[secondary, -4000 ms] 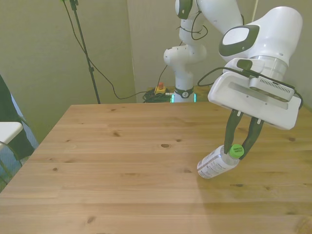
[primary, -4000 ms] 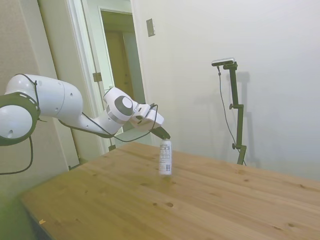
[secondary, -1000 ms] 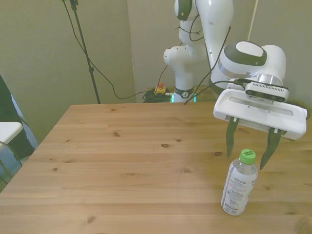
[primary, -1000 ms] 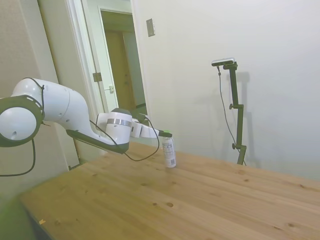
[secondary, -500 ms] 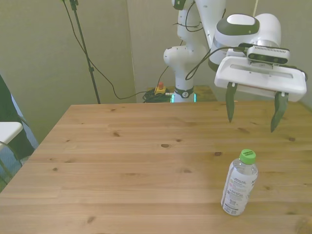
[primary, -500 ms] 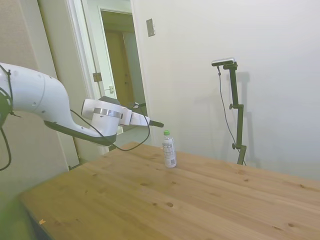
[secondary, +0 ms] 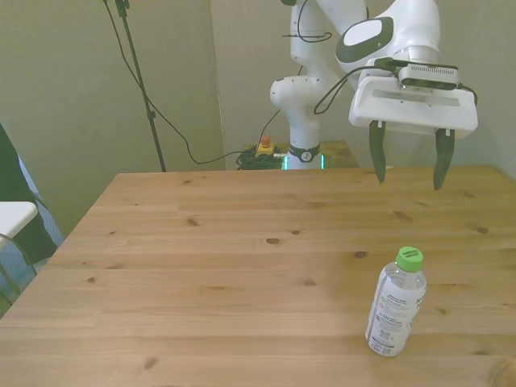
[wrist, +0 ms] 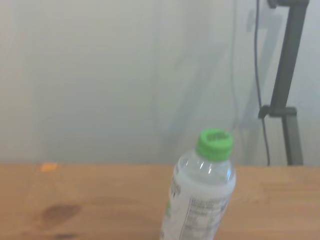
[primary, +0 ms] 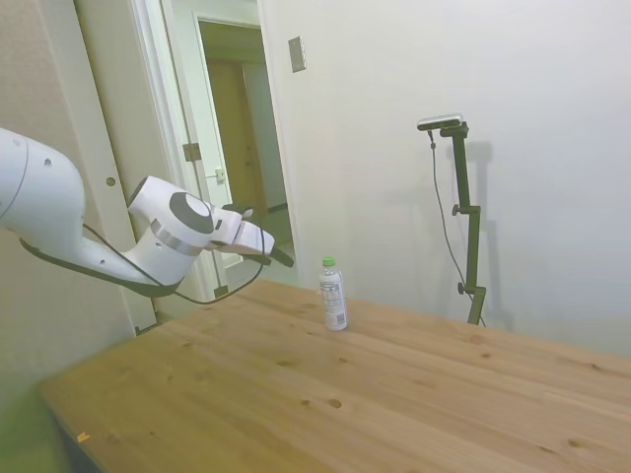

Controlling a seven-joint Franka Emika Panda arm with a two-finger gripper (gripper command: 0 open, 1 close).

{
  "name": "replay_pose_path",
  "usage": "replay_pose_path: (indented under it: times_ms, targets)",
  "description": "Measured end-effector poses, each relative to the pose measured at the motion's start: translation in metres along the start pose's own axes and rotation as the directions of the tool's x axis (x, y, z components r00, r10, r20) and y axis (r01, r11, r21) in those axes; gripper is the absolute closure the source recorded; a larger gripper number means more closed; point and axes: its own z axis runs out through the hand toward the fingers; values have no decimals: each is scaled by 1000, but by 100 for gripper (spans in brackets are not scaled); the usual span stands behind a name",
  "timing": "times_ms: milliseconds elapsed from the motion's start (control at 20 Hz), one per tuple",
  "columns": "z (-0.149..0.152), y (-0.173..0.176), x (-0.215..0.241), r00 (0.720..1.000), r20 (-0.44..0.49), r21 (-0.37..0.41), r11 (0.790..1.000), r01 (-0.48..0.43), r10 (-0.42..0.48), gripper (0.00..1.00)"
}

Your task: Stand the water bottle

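Tool (secondary: 405, 168) first: its two dark fingers are spread wide with nothing between them, and it hangs in the air well above the surface (secondary: 201, 274), up near the far edge in the front view. From the side it sits off to the left, clearly apart from the water bottle (secondary: 396, 301), no contact at all.

So where's the bottle? It stands on its base on the wood, green cap (secondary: 409, 258) on top, toward the front view's right and near the closer edge. Long axis runs pretty much straight up (maybe a hair of lean in the front view, though that could just be the camera angle). The wrist view agrees: cap up, label (wrist: 197, 212) below it, bottom cut off by the frame.

The relation that matters, as far as I can judge: the bottle is out in front of and below the tool, along the line the fingers point. With the thing upright and let go, I'd call the job basically done. If the arm reaches back in, the risk is clipping the cap and tipping it over.
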Motion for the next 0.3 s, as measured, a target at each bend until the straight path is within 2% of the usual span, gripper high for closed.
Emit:
replay_pose_path:
  times_ms: [200,300]
  targets:
    - [-15,12,-18,991,127,4,999,38,-38,0]
    - [-19,19,-15,987,158,3,999,40,-40,0]
